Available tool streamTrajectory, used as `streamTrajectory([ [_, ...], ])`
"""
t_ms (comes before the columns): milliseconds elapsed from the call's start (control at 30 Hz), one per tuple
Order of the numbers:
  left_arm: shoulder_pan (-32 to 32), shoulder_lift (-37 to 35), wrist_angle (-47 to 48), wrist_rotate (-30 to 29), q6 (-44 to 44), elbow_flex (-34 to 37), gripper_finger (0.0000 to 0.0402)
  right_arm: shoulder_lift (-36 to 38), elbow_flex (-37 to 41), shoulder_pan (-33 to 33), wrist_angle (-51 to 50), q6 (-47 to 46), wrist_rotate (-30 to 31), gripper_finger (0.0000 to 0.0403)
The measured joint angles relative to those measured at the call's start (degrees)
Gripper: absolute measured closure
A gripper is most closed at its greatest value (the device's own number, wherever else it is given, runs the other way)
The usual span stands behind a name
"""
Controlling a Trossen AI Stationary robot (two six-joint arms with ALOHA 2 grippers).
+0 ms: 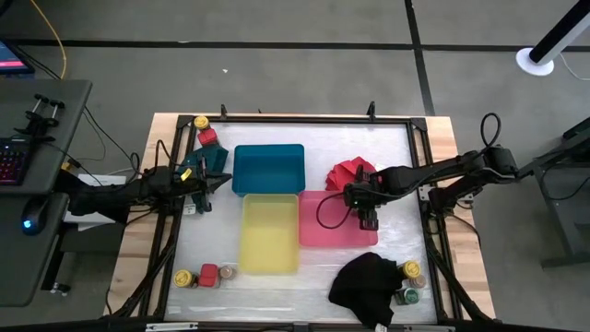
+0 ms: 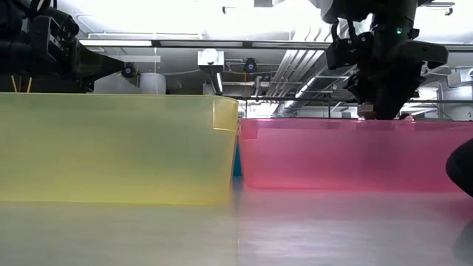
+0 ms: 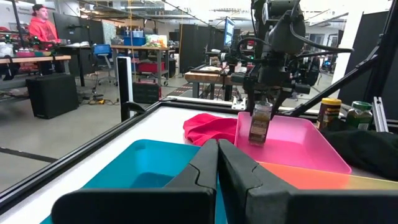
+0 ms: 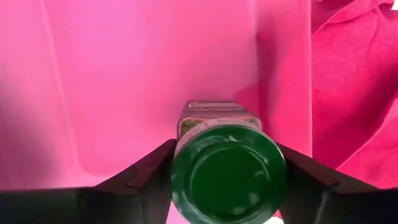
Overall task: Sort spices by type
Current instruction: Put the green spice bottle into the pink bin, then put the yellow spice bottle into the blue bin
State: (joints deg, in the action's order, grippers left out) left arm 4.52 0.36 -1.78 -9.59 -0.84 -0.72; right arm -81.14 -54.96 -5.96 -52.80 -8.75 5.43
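While the left gripper (image 1: 219, 182) waits with fingers together by the blue tray (image 1: 268, 168), the right gripper (image 1: 367, 221) is opening its fingers around a green-lidded jar (image 4: 227, 175) over the pink tray (image 1: 323, 235), mid-desk. Placing step, I'd say; it is letting go now.

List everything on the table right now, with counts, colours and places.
Trays: three; blue tray, yellow tray, pink tray, mid-table.
Jar in right gripper: one, green lid, over the pink tray.
Other jars: two at far left corner; three at near left; about three at near right.
Red cloth: one, beyond the pink tray.
Black cloth: one, near right.
Right gripper: letting go of its jar.
Left gripper: shut, beside the blue tray.
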Motion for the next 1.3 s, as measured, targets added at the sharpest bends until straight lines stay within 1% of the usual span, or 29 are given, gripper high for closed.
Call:
streamTrajectory([
  [200, -0.01, 0.00, 0.00, 0.00, 0.00, 0.01, 0.0402, 0.00, 0.00, -0.02, -0.12, -0.04, -0.04, 0.0112],
  [300, 0.01, 0.00, 0.00, 0.01, -0.02, -0.01, 0.0402, 0.00, -0.15, 0.00, -1.11, 0.15, -0.07, 0.0090],
  [567, 0.01, 0.00, 0.00, 0.01, -0.02, -0.01, 0.0401, -0.01, -6.86, 0.00, -8.88, 4.54, -0.07, 0.0084],
  [700, 0.01, 0.00, 0.00, 0.01, -0.02, 0.00, 0.0402, 0.20, -11.07, -0.02, -13.68, 3.00, -0.07, 0.0084],
  [800, 0.01, 0.00, 0.00, 0.00, -0.02, 0.01, 0.0402, 0.35, -14.66, 0.00, -17.11, -1.63, -0.06, 0.0084],
  [1000, -0.01, 0.00, 0.00, 0.00, -0.02, 0.01, 0.0401, 0.44, -22.37, -0.27, -22.84, -21.72, -0.06, 0.0084],
  [1067, 0.01, 0.00, 0.00, -0.01, 0.00, -0.01, 0.0401, 0.57, -24.15, -1.22, -24.96, -26.28, -0.13, 0.0084],
  [1133, 0.01, 0.00, 0.00, -0.01, -0.02, 0.01, 0.0401, 0.63, -24.94, -2.63, -26.80, -29.85, -0.70, 0.0084],
  [1200, 0.01, 0.00, 0.00, -0.01, -0.01, 0.00, 0.0402, 0.62, -24.94, -4.59, -28.81, -36.03, -0.47, 0.0084],
  [1233, 0.00, 0.00, 0.00, 0.00, -0.02, -0.01, 0.0401, 0.61, -24.66, -5.65, -29.77, -39.02, -1.46, 0.0084],
  [1300, 0.00, 0.00, 0.00, -0.01, -0.01, -0.01, 0.0401, 0.63, -23.64, -8.19, -29.97, -44.28, -5.30, 0.0084],
])
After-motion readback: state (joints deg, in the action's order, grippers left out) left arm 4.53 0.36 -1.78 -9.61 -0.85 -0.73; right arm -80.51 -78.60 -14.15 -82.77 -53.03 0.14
